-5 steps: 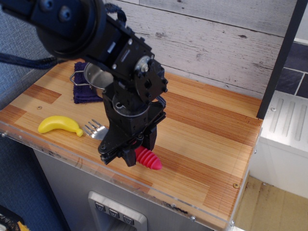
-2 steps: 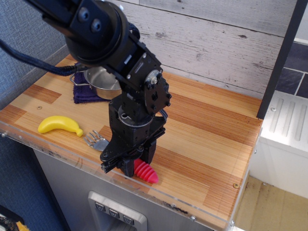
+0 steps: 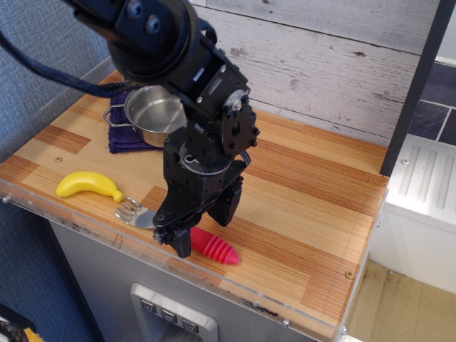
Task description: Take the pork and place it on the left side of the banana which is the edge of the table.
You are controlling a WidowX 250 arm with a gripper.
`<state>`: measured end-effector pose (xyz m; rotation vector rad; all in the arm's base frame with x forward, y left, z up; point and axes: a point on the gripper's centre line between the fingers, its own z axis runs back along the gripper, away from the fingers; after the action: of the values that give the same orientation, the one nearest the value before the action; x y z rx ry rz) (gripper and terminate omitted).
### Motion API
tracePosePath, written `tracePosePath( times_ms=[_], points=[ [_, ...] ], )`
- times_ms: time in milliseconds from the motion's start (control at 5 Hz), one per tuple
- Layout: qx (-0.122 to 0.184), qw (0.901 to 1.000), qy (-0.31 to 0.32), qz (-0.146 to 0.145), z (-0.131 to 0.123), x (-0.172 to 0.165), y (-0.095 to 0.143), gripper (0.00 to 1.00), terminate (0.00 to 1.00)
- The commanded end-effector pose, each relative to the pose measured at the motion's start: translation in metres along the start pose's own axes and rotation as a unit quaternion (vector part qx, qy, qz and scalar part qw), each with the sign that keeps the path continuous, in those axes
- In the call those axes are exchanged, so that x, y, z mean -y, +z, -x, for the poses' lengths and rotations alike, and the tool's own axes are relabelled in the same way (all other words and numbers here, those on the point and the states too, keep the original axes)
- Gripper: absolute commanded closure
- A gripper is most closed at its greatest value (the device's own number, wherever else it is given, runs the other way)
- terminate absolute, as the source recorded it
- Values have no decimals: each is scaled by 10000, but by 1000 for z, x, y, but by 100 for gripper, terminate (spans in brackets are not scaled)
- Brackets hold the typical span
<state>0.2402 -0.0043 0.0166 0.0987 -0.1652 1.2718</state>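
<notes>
The fork (image 3: 182, 231) now lies flat on the counter (image 3: 306, 214) near the front acrylic rim, its silver tines just beside the stem end of the banana (image 3: 88, 185) and its ribbed red handle pointing away to the right. A second ago the tool (image 3: 203, 229) sat higher and closed around the handle; now it has come down a little and its jaws stand apart, one finger on each side of the fork, holding nothing. That reads as a release, though the fork rests on the side of the banana nearer the arm, so whether this counts as the wanted spot is doubtful. The tool hides the fork's neck, and the steel pot (image 3: 155, 114) on its purple cloth (image 3: 121, 139) is partly covered by the arm.
</notes>
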Motion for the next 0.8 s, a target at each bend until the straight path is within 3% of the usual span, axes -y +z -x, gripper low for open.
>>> tracePosePath(
  times_ms=[0,200,600],
  points=[
    [112,9997,-17,220,2,3,21,0,0],
    [195,9985,97,506,-1,8,45,0,0],
    [-12,9929,22,1189,-12,26,99,0,0]
  ],
)
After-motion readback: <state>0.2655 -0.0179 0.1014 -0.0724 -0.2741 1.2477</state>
